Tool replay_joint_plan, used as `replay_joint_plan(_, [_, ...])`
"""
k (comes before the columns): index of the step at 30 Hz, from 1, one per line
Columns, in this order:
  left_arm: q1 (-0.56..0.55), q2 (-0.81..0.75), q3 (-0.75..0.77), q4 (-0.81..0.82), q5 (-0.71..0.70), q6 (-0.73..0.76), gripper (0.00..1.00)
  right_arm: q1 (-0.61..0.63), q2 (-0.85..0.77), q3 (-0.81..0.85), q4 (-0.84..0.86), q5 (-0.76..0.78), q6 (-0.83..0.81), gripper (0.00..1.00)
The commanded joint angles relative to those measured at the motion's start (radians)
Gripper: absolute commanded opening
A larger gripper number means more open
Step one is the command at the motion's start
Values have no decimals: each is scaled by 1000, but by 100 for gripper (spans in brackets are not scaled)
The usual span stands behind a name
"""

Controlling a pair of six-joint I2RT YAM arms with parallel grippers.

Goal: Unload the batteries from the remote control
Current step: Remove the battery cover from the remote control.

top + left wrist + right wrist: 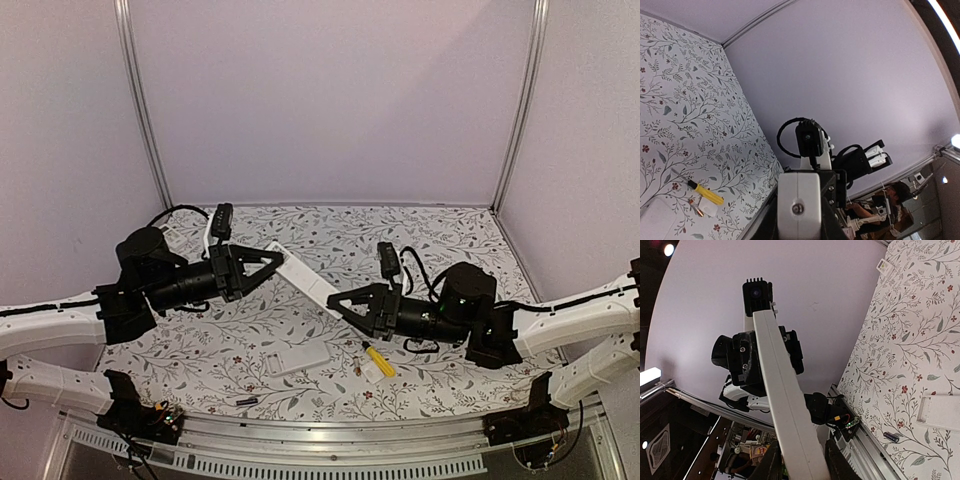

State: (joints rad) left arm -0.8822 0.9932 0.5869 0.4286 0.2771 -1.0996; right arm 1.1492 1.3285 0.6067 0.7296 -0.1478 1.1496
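Observation:
The white remote control (305, 272) hangs above the table, slanting from back left to front right, with a gripper on each end. My left gripper (268, 262) is shut on its far end, whose end face (799, 202) fills the space between the jaws. The right gripper (338, 303) is opening around the near end, with the long white body (785, 400) running up from between its fingers. One dark battery (247, 400) (891, 436) lies near the front edge. A red battery (695, 207) lies by a small white plate (708, 208).
A yellow-handled screwdriver (379, 359) (705, 192) lies on the floral cloth front right of centre. A flat white rectangular piece (300, 355) (940, 412) rests below the raised remote. Walls close off the back and both sides.

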Motion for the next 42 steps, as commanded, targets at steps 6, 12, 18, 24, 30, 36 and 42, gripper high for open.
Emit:
replay_joint_plan(6, [32,-22,-11,22,-34,31,0,-14,-19,-46,-93,56,20,43])
replay_joint_plan(12, [32,9,-9,51,-16,20,0,-14,-1,43,-109,11,-60,69])
replay_joint_plan(18, [32,25,-7,64,-1,15,0,-13,0,88,-129,31,-110,85])
replay_joint_plan(24, [32,38,-6,86,18,9,0,-17,50,140,-205,68,-90,72])
replay_joint_plan(30, [32,28,-6,82,23,9,0,-29,82,81,-211,63,26,24])
replay_joint_plan(36, [33,11,-7,72,17,16,0,-29,58,-8,-195,68,82,17])
replay_joint_plan(42, [34,5,-5,63,14,22,0,-29,28,-54,-188,80,108,22])
